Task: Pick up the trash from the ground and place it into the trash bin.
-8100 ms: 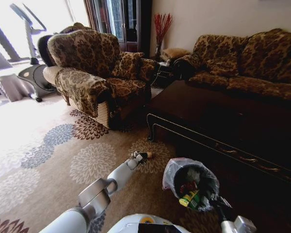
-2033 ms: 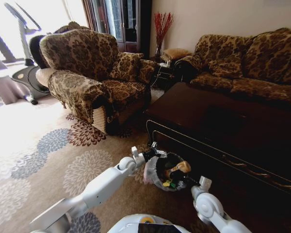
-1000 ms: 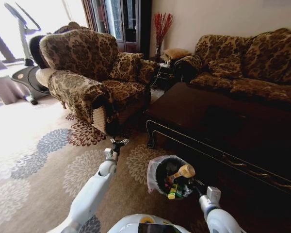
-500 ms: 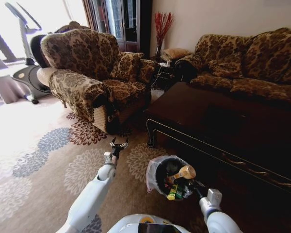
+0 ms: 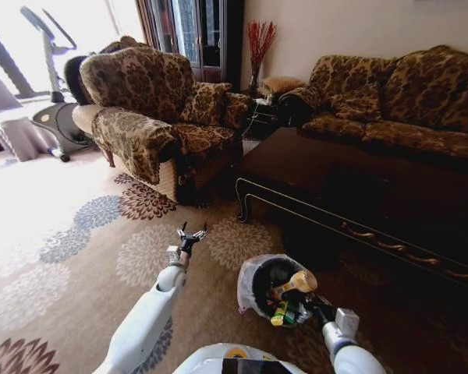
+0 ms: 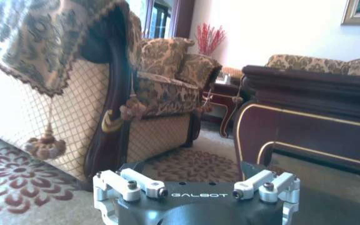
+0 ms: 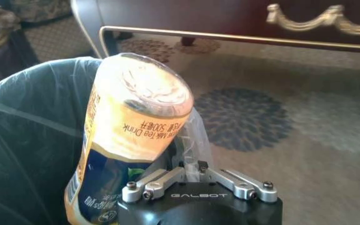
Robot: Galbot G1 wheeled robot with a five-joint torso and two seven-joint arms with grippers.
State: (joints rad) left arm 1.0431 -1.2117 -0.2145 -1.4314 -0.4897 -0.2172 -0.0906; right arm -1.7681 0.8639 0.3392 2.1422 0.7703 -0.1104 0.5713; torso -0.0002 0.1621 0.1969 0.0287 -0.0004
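Reaching out over the carpet (image 5: 78, 257) on the left, holding a lined bin on the right.
The left gripper (image 5: 191, 232) hangs above the patterned carpet with its jaws spread and nothing between them, facing the armchair (image 5: 152, 117). Just beside it to the right sits the trash bin (image 5: 253, 280), its translucent liner around the rim, with a yellow-labelled bottle (image 7: 127, 140) and a green piece among the litter inside. The right gripper (image 7: 198, 180) has its jaws pinching the bin's rim and liner, before the dark coffee table (image 5: 359, 195).

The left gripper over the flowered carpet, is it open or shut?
Open: the left gripper has its dark fingers spread apart above the carpet, holding nothing.
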